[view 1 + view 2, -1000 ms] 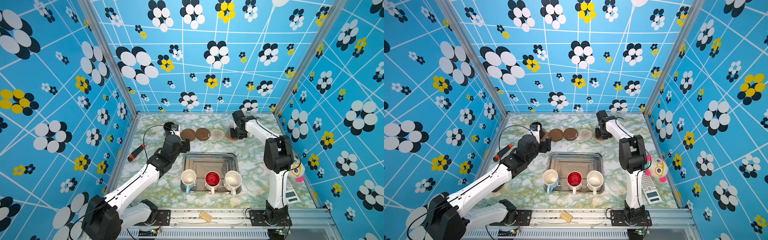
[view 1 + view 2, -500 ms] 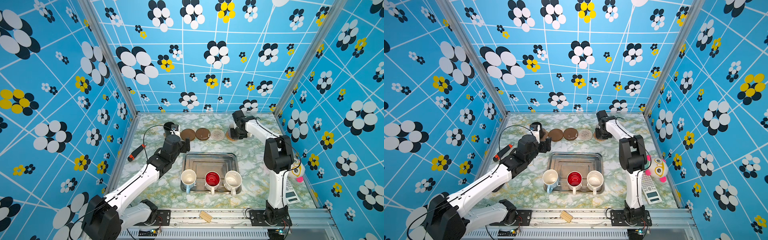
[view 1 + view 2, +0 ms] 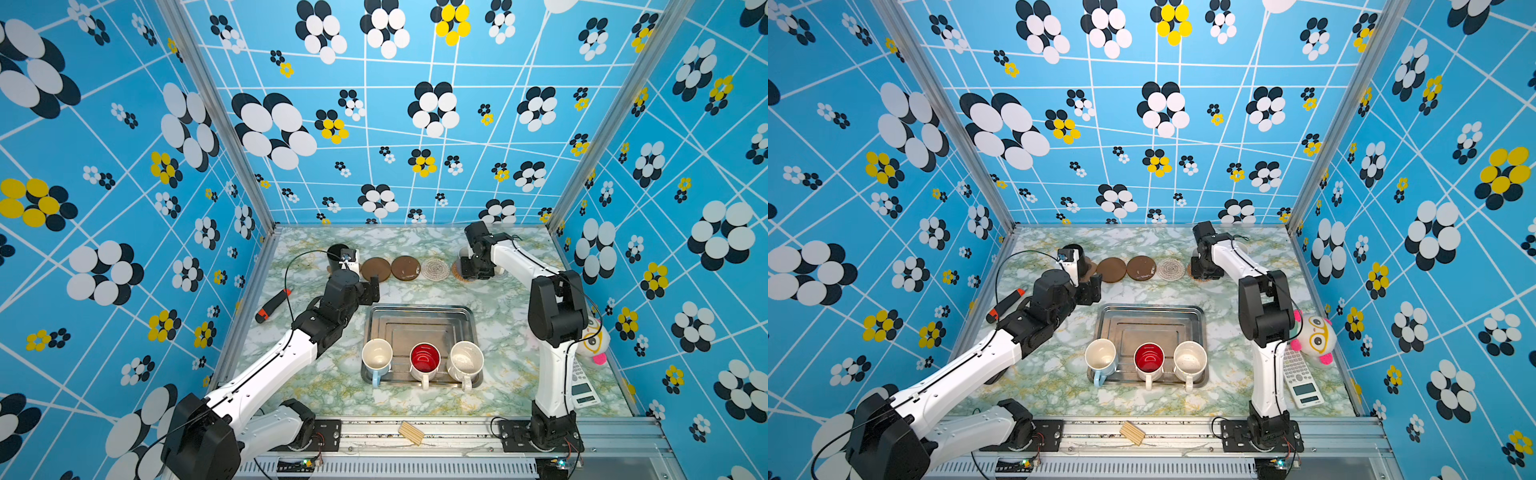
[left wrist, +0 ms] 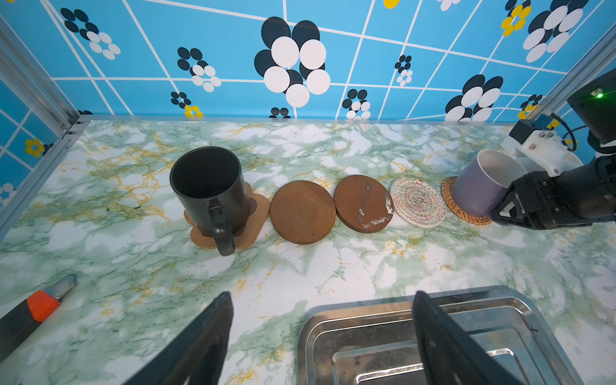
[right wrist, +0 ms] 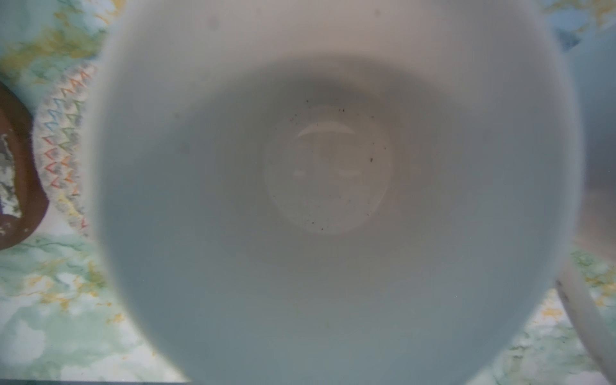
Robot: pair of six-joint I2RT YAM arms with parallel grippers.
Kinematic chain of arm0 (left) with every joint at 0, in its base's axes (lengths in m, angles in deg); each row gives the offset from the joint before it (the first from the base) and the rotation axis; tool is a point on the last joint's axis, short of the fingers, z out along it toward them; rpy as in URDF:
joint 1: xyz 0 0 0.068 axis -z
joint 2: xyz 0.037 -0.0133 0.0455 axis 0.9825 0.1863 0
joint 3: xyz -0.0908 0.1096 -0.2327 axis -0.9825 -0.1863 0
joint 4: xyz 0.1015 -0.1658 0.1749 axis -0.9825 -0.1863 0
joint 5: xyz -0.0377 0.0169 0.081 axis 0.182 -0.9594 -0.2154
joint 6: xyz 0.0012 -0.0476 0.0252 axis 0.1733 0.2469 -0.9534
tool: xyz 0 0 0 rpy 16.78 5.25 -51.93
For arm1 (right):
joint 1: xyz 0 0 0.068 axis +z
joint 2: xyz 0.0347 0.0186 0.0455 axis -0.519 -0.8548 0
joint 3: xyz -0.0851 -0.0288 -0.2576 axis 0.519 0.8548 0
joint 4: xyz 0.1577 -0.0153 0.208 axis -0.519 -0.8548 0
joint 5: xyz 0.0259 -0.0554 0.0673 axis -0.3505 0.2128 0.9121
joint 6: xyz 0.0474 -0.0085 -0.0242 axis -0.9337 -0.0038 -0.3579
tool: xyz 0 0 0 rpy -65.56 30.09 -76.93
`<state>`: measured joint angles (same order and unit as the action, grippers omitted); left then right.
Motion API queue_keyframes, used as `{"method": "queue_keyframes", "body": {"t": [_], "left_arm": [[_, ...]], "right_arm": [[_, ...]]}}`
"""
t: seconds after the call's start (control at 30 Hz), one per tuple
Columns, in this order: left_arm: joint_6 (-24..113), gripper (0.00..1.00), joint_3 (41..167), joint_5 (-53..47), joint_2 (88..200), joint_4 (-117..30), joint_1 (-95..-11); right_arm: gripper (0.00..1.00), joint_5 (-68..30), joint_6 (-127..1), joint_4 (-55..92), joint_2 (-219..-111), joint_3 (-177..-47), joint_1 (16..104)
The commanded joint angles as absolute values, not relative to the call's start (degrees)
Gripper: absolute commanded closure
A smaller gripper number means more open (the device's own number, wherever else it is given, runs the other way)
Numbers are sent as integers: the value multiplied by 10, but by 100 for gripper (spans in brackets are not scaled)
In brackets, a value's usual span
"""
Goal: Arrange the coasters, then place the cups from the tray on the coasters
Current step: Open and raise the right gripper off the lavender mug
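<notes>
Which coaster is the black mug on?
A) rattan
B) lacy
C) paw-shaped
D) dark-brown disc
C: the black mug stands upright on the paw coaster, whose lobes show around the mug's base.
</notes>
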<state>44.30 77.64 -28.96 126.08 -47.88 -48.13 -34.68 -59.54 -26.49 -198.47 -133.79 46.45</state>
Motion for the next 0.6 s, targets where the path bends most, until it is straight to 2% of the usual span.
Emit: {"method": "queue_keyframes", "body": {"t": [0.0, 0.23, 0.57], "left_arm": [[434, 15, 775, -289, 1244, -485, -485], [435, 15, 771, -290, 1232, -488, -486], [437, 15, 771, -293, 1234, -489, -486]], "right_arm": [[53, -353, -600, -263, -1944, -1323, 461], [44, -356, -607, -261, -1889, -1289, 460], [41, -351, -628, -237, -1753, -1197, 467]]}}
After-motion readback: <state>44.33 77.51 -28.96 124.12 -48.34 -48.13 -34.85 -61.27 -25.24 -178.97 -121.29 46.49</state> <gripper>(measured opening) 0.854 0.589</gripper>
